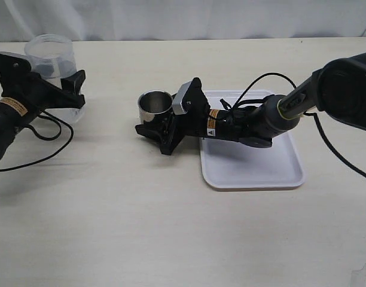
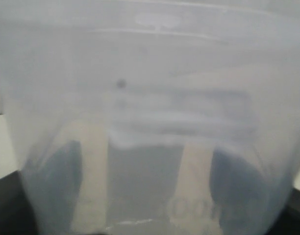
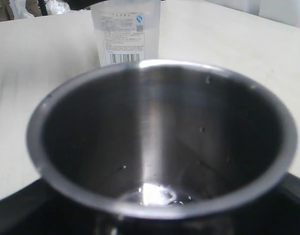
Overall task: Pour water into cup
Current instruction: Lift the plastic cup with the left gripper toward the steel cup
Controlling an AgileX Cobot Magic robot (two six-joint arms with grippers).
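Observation:
The tall translucent container [image 1: 49, 52] is held up off the table at the far left, and my left gripper [image 1: 63, 84] is shut on its lower part. It fills the left wrist view, where the dark fingers [image 2: 59, 188] show through its wall [image 2: 155, 98] on both sides. Water [image 2: 133, 223] shows as a faint line low inside it. The steel cup [image 1: 153, 101] stands upright left of the tray, with my right gripper [image 1: 163, 115] shut round it. Inside the cup [image 3: 160, 142] are a few drops and a wet glint at the bottom. The container's label [image 3: 124, 36] faces the right wrist camera.
A white tray [image 1: 255, 173] lies right of the cup, under the right arm [image 1: 261, 116]. A black cable [image 1: 48, 134] loops on the table by the left arm. Bare table [image 1: 141, 227] stretches along the front.

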